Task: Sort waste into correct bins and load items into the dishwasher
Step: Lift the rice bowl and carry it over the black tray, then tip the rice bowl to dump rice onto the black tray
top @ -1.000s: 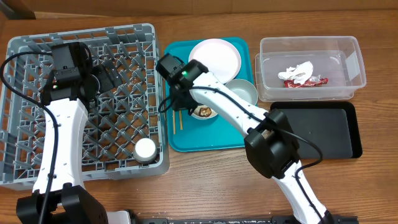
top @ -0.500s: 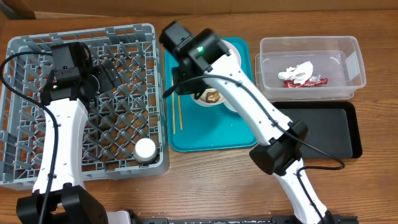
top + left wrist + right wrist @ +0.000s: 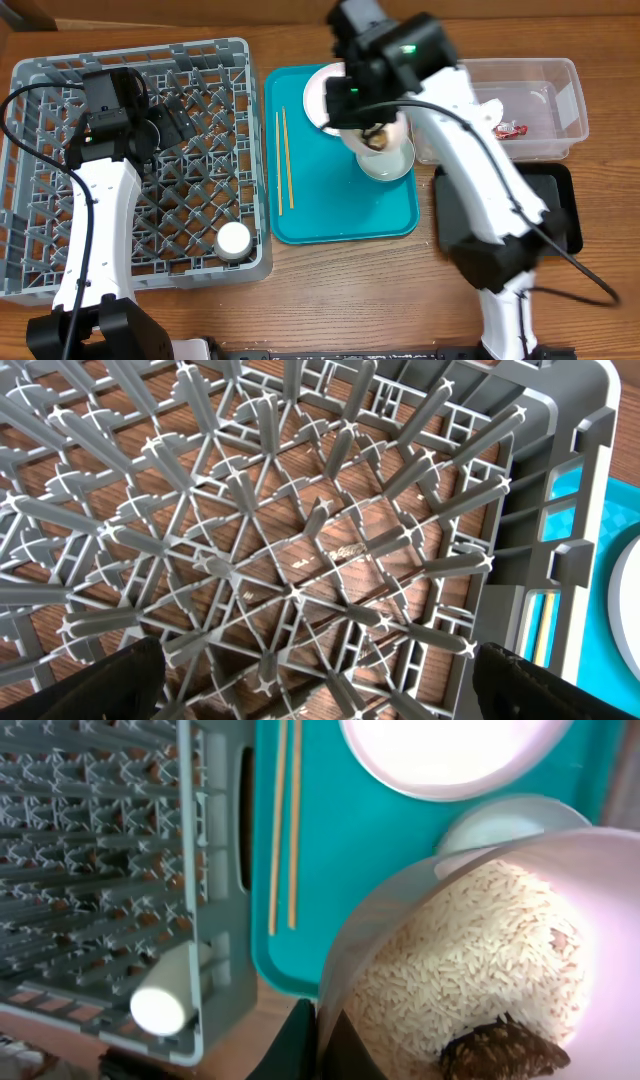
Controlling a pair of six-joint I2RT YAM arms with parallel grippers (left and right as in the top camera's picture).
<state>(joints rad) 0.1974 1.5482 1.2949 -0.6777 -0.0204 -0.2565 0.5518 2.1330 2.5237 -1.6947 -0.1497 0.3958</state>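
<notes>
Right wrist view has the bowl (image 3: 480, 950) of rice scraps (image 3: 455, 970) pinched by its rim in the right end effector (image 3: 322, 1030), mouth-up above the right half of the teal tray (image 3: 330, 215), probably so nothing spills before a bin. Left of that tray, the left end effector (image 3: 330, 680) hangs wide apart over the dish rack (image 3: 50, 270); no writing is readable.

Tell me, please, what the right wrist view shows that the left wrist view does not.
Only the right wrist view shows the bowl of rice with a brown bit, gripped at its rim by the right pincer, plus the chopsticks, the white cup and a second bowl. Only the left wrist view shows the open left pincer above the grey rack. Both show that rack and the teal tray.
</notes>
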